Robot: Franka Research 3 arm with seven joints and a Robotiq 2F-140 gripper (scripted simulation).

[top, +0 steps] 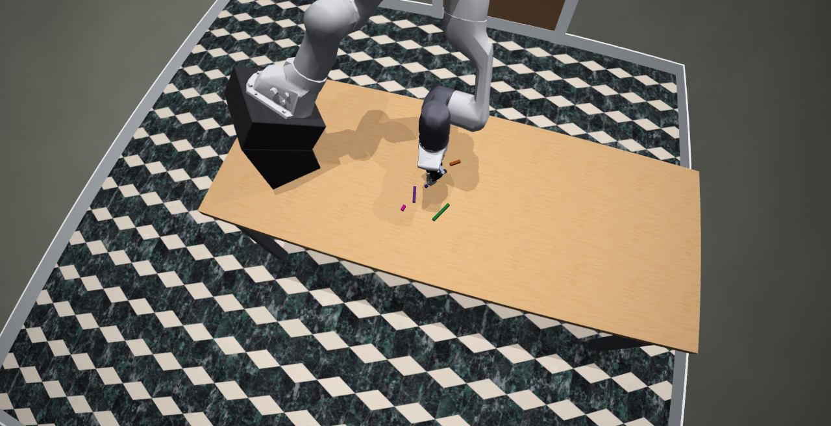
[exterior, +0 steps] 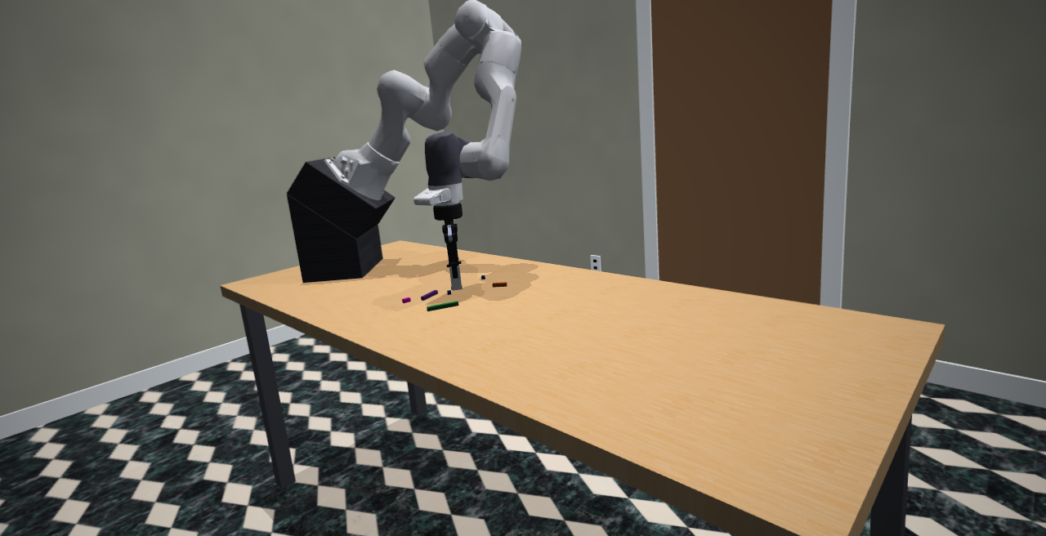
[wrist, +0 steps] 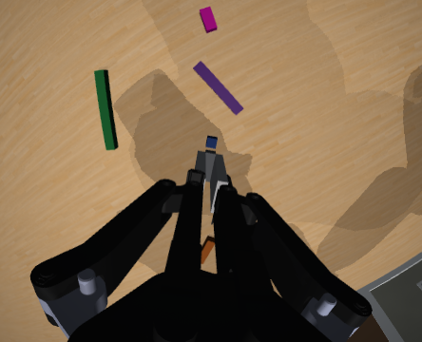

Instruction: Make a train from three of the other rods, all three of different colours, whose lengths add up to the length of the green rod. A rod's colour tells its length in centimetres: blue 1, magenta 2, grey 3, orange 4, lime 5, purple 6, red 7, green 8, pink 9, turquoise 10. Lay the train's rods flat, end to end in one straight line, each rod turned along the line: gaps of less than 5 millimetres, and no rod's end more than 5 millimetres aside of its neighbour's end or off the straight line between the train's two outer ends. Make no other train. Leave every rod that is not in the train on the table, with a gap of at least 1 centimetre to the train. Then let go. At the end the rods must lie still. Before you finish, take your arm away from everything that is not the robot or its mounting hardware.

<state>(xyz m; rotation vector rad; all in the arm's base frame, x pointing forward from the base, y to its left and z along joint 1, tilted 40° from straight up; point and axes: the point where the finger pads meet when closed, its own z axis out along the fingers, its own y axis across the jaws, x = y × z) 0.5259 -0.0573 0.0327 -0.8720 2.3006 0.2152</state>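
My hand [top: 430, 184] [exterior: 456, 287] [wrist: 207, 164] looks closed on the grey rod [wrist: 210, 166], its end near the blue rod [exterior: 449, 292] [wrist: 211, 142]. Pushing further could skew that small rod; a sticky release could widen the gap. The orange rod [top: 454, 162] [exterior: 499, 283] [wrist: 208, 250] lies apart on the counter [top: 552, 202] [exterior: 585, 328] [wrist: 316, 157], unjoined.
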